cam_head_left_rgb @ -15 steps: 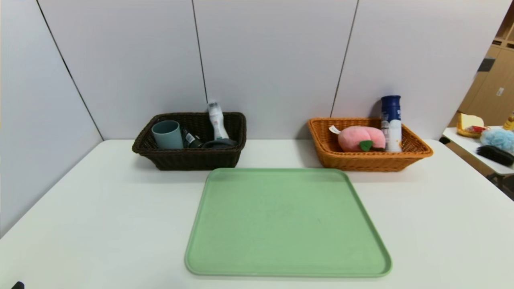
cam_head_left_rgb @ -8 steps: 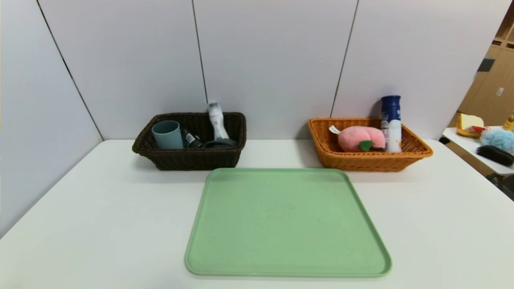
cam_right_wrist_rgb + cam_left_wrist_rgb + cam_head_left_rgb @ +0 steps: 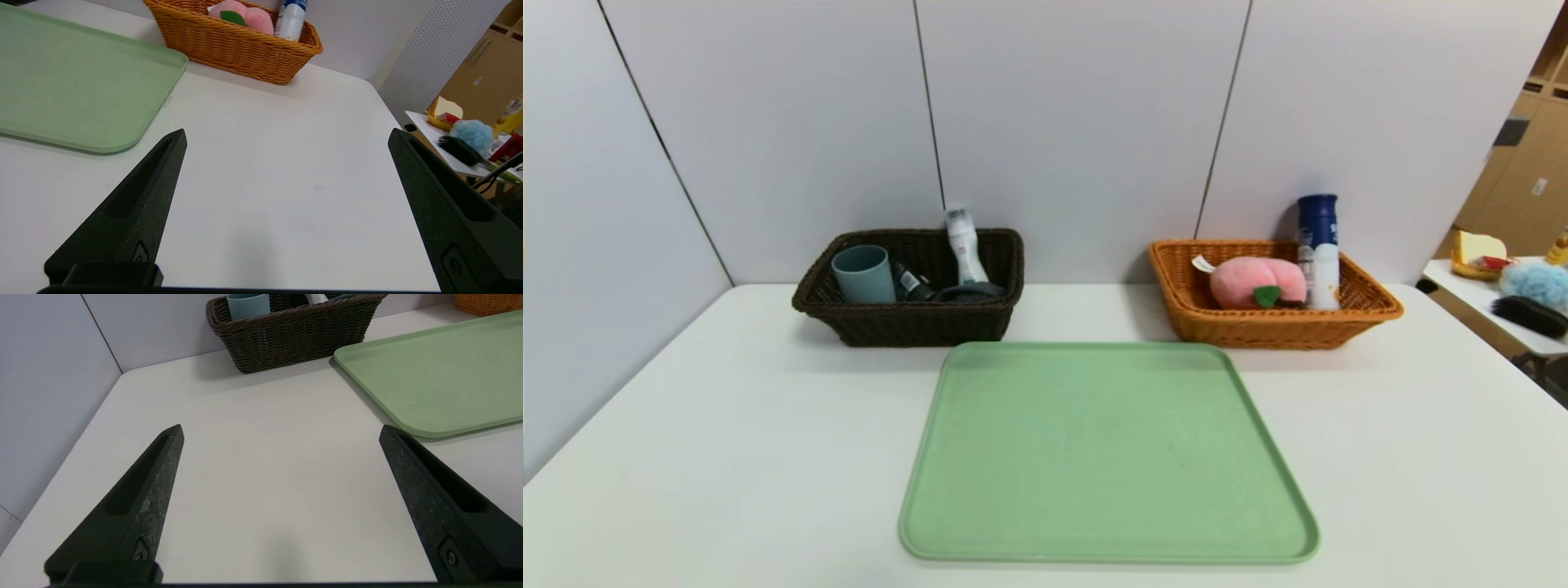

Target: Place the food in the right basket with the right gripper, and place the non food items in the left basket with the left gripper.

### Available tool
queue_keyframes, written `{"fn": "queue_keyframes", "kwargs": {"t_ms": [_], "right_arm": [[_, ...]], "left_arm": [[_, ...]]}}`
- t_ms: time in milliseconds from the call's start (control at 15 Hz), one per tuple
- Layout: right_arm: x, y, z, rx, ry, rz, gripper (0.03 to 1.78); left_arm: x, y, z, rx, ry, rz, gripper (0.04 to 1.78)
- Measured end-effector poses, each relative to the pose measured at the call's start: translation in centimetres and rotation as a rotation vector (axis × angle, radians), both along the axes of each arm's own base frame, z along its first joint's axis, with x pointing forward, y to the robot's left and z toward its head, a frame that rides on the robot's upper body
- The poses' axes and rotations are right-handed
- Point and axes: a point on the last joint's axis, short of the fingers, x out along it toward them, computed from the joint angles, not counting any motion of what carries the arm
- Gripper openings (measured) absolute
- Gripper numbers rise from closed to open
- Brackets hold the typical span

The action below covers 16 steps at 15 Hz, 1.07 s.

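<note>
No print is legible; the labels on the navy-capped bottle [image 3: 1318, 245] cannot be read.

Sorted items [image 3: 911, 278] in both baskets [image 3: 1274, 322]

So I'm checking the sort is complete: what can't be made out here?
- Black tube, head view: mostly hidden behind the cup.
- Dark cloth: sunk behind the dark basket rim.
- Navy-capped bottle, right wrist view: top cut off by the edge.
</note>
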Motion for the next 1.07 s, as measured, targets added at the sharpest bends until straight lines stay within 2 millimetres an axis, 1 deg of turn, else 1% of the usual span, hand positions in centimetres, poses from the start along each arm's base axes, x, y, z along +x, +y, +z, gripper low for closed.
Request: {"fn": "queue_keyframes", "kwargs": {"t_ms": [200, 333, 533, 667, 800, 1067], "right_arm": [[0.5, 0.0, -1.1, -0.010, 0.011, 0.014, 1.70], [0.5, 0.1, -1.3, -0.007, 0.025, 0.065, 1.70], [0.5, 0.2, -1.4, 0.013, 0.031, 0.072, 1.70], [0.5, 0.2, -1.8, 0.064, 0.069, 0.073, 1.70], [0.5, 0.1, -1.9, 0.123, 0.085, 0.064, 1.70], [0.5, 0.0, -1.9, 0.282, 0.081, 0.016, 1.70]], "left_arm": [[0.1, 0.0, -0.4, -0.008, 0.018, 0.001, 1.69], [0.1, 0.0, -0.5, -0.013, 0.018, 0.005, 1.69], [0.2, 0.2, -0.8, 0.009, 0.040, 0.072, 1.69], [0.3, 0.3, -1.6, 0.012, 0.111, 0.123, 1.69], [0.3, 0.3, -1.8, -0.015, 0.127, 0.131, 1.69], [0.3, 0.4, -1.7, -0.143, 0.128, 0.146, 1.69]]}}
